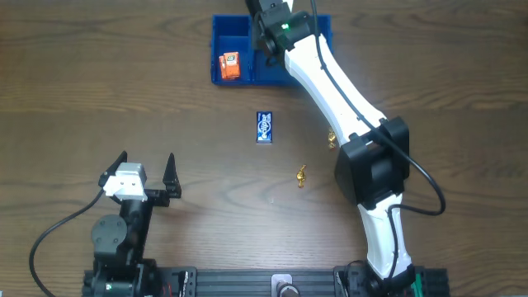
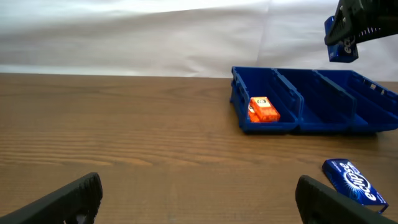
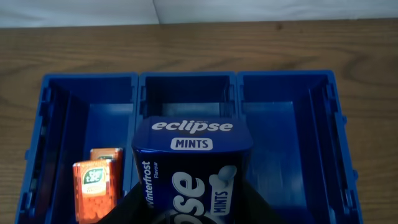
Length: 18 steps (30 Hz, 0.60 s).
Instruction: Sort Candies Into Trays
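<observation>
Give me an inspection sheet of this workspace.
Surface: wooden table, no marks seen.
Job's things: blue three-compartment tray at the far side; orange candy boxes in its left compartment; blue mint box flat on the table; two gold-wrapped candies to its right.
Clutter: nothing seen.
Grippers: left gripper open, empty; right gripper shut on a second mint box over the middle compartment.
Cables: black cables along both arms.
Surroundings: white backdrop.

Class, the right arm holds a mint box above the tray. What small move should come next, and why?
Probably lower the held mint box into the empty middle compartment and release: it hangs over it, and orange candy boxes occupy another compartment.
</observation>
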### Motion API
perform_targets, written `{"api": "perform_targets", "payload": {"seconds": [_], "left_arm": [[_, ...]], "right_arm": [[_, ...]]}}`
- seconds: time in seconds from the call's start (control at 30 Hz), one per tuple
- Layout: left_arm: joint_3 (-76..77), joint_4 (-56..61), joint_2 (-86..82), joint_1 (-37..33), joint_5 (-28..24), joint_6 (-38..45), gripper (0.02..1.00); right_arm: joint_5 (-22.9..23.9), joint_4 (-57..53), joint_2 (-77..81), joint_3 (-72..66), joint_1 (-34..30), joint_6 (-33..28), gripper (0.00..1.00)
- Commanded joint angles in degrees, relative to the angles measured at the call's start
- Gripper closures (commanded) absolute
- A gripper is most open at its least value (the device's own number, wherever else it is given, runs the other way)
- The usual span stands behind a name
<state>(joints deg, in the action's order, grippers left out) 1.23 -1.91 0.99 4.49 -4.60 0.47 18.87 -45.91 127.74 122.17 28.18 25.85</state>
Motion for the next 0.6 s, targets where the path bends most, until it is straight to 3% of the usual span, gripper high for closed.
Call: {"api": "perform_targets", "payload": {"seconds": [0.03, 0.13, 0.3, 0.5, 0.6], "left_arm": [[-0.85, -2.32, -0.24, -0.39, -0.98, 0.83, 0.02], [-0.87, -2.32, -0.24, -0.39, -0.98, 0.85, 0.023], [-0.85, -2.32, -0.24, -0.39, -0.98, 0.83, 0.023], [-0.87, -2.32, -0.24, -0.39, -0.98, 0.83, 0.02], [-0.85, -2.32, -0.24, -0.39, -0.98, 0.83, 0.02]], "right_arm": [[0.33, 0.9, 1.31, 0.42, -0.35, -0.85, 0.869], [0.33, 1.29, 1.42, 0.42, -0.35, -0.85, 0.842], [0.33, 2.03, 1.42, 0.42, -0.11, -0.85, 0.706], [-1.4, 4.24, 1.42, 0.42, -0.07, -0.9, 0.364], [-1.42, 4.66, 1.14, 0.48, 0.52, -0.92, 0.347]]}}
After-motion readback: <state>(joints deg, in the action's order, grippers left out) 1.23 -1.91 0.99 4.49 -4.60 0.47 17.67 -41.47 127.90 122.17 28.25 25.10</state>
